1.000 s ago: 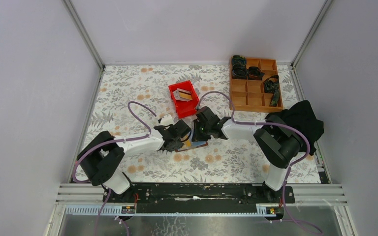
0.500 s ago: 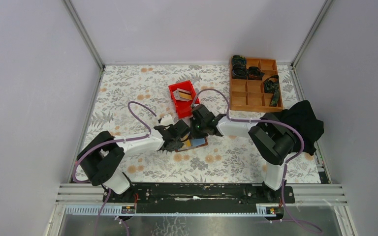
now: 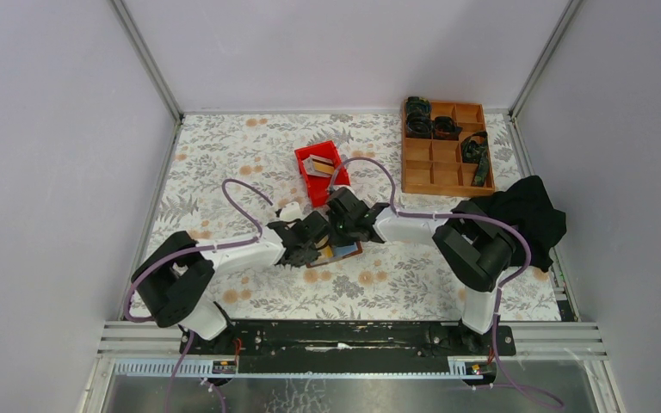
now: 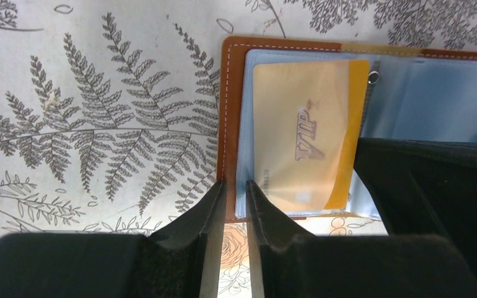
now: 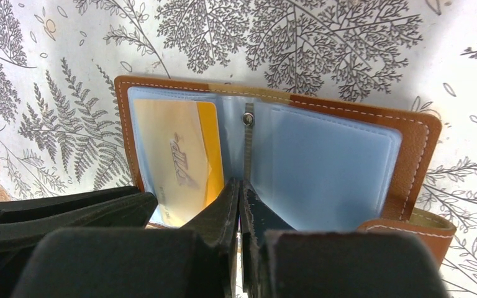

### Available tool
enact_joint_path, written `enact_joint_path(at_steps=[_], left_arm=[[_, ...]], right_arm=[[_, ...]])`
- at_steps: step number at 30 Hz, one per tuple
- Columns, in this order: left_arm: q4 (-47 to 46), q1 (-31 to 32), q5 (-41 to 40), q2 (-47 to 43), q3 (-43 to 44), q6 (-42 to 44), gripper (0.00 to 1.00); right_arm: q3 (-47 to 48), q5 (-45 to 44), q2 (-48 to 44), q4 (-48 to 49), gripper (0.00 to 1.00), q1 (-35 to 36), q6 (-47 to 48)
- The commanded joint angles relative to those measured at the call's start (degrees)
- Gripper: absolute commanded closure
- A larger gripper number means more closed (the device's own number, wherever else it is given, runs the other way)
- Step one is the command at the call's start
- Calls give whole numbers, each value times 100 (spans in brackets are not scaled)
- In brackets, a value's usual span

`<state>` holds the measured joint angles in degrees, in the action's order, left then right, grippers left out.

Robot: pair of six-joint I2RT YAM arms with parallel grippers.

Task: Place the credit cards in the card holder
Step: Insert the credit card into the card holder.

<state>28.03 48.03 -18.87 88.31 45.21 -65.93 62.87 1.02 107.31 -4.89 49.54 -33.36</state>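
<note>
The card holder (image 3: 337, 253) lies open on the floral cloth, brown leather (image 5: 417, 155) with clear bluish pockets. A gold credit card marked VIP (image 4: 307, 133) (image 5: 177, 155) sits in its left pocket. More credit cards (image 3: 318, 164) lie in the red bin. My left gripper (image 4: 235, 186) (image 3: 308, 243) stands at the holder's near left corner, its jaws a narrow gap apart with the leather edge (image 4: 230, 112) showing between the tips. My right gripper (image 5: 240, 185) (image 3: 336, 237) is shut, its tips together over the holder's middle spine (image 5: 247, 143) with nothing seen between them.
A red bin (image 3: 331, 191) stands just behind the two grippers. An orange-brown compartment tray (image 3: 443, 176) with dark parts is at the back right. A black cloth (image 3: 529, 215) lies at the right edge. Metal frame rails border the cloth.
My right gripper has moved left over the card holder and its jaws have stayed shut. The left gripper has stayed in place.
</note>
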Motion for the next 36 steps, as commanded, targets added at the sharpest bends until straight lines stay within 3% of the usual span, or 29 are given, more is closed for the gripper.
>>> enact_joint_path(at_steps=[1,8,17,36], left_arm=[[1073,138,460,110,-316,57,76],[1479,141,67,-418,-96,-109,74],[1566,137,-200,-1069,-447,-512,73],[41,144,-26,-297,-801,-491,74]], right_arm=[[-24,90,84,-391,95,232,-60],[-130,8,180,-379,95,235,-85],[-88,4,302,-399,95,237,-76],[186,-110,210,-992,92,238,32]])
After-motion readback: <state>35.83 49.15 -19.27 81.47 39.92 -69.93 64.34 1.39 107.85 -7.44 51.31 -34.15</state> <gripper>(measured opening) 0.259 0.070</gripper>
